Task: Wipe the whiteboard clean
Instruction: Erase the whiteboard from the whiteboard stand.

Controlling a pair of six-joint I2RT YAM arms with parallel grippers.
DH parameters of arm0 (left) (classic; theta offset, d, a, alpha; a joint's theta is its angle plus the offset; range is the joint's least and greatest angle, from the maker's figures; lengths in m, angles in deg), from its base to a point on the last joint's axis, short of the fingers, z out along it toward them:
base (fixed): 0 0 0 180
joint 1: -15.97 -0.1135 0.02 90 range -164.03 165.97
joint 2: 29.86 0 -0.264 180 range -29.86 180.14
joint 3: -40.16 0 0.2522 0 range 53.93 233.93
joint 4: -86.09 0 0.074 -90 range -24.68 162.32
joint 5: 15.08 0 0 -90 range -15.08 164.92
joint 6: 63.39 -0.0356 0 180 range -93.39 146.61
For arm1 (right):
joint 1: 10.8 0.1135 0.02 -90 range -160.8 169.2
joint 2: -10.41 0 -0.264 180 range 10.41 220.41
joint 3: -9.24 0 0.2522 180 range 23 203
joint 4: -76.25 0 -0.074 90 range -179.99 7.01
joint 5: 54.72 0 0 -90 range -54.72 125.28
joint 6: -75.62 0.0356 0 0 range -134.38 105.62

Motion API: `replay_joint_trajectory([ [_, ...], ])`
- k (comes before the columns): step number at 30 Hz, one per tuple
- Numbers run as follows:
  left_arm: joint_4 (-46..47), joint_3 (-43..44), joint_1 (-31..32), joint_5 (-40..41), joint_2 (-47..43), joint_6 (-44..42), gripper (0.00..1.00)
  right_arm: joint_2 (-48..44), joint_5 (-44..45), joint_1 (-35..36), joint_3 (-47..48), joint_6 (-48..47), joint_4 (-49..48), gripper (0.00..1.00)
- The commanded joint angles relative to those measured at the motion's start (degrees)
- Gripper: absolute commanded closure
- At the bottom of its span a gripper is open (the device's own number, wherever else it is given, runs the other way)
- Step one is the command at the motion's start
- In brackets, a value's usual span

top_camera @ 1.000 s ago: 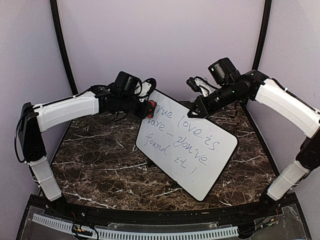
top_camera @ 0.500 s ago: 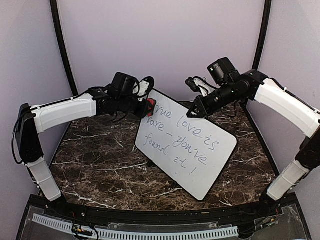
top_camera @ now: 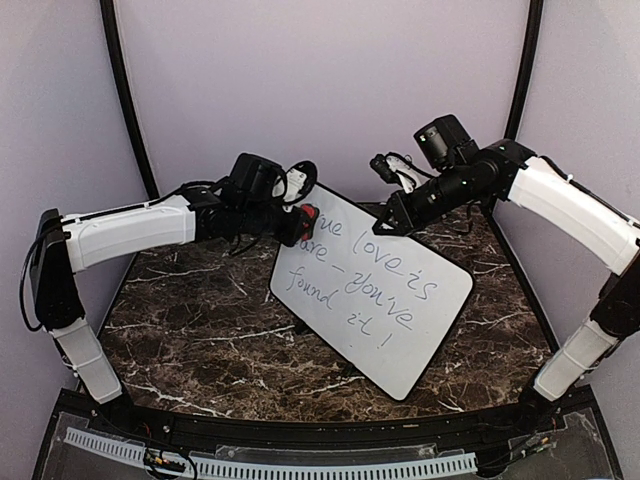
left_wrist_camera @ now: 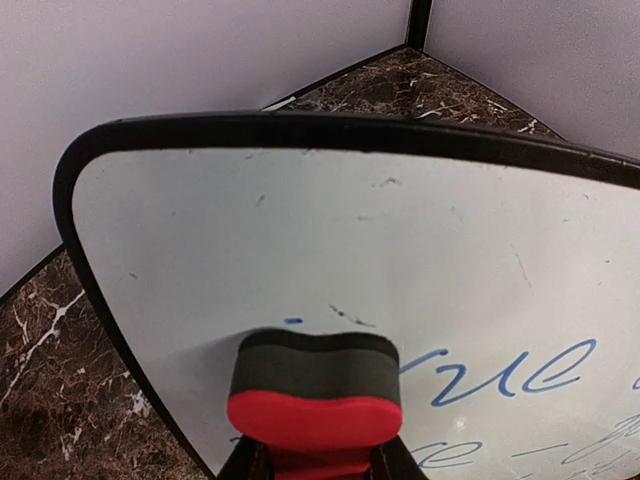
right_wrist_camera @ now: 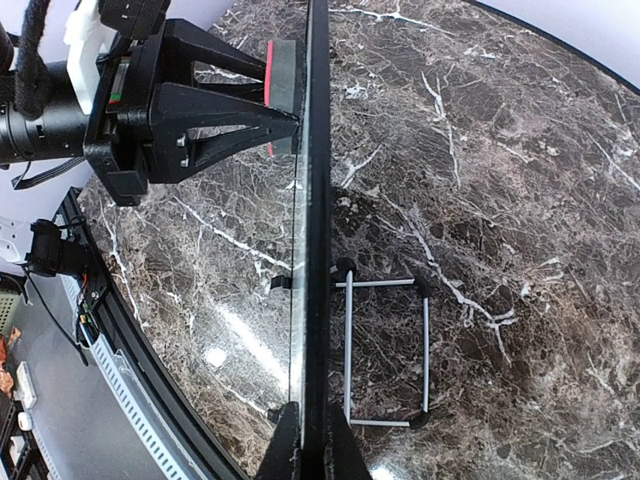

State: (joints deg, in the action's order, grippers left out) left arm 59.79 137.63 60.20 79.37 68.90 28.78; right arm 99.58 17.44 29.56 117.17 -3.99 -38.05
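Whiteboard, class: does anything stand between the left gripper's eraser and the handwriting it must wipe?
Nothing visible. The red eraser in the left gripper appears to sit on the whiteboard where the handwriting begins; the right gripper clamps the top edge, off the writing.

A dark brown marble table (top_camera: 190, 330) with white veins runs from wall to wall. The whiteboard (top_camera: 400, 330) stands on it near the middle, a little to the right, tilted rather than lying flat, its lower edge close to the stone. At the board's back a thin wire stand (right_wrist_camera: 347, 350) rests on the marble on small black feet.
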Motion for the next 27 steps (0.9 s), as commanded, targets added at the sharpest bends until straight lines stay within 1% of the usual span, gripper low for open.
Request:
replay_joint_trajectory([
  [1, 1.34, 1.21, -2.44, 5.86, -1.30, 2.04, 0.94, 0.53, -2.82, 2.17, 1.10, -4.70, -1.43, 1.00],
  [5, 0.41, 3.09, -4.31, 5.72, -0.99, 2.52, 0.94, 0.32, -2.83, 2.18, 0.78, -4.71, -1.65, 1.00],
  [8, -0.86, 5.37, -4.41, 5.14, -0.05, 1.99, 0.93, 0.28, -2.87, 2.25, 0.75, -4.71, -1.63, 1.00],
  [13, -0.62, 6.06, -3.79, 1.83, 0.47, 1.95, 0.92, 0.11, -2.79, 2.27, 0.75, -4.75, -1.64, 1.00],
  [18, 0.27, 4.14, -1.02, 1.63, -0.33, 0.78, 0.92, 0.17, -2.71, 2.27, 0.82, -4.72, -1.59, 1.00],
  [27, 3.09, 0.28, 1.24, 0.99, -0.05, 0.55, 0.92, 0.31, -2.81, 2.27, 0.93, -4.76, -1.64, 1.00],
])
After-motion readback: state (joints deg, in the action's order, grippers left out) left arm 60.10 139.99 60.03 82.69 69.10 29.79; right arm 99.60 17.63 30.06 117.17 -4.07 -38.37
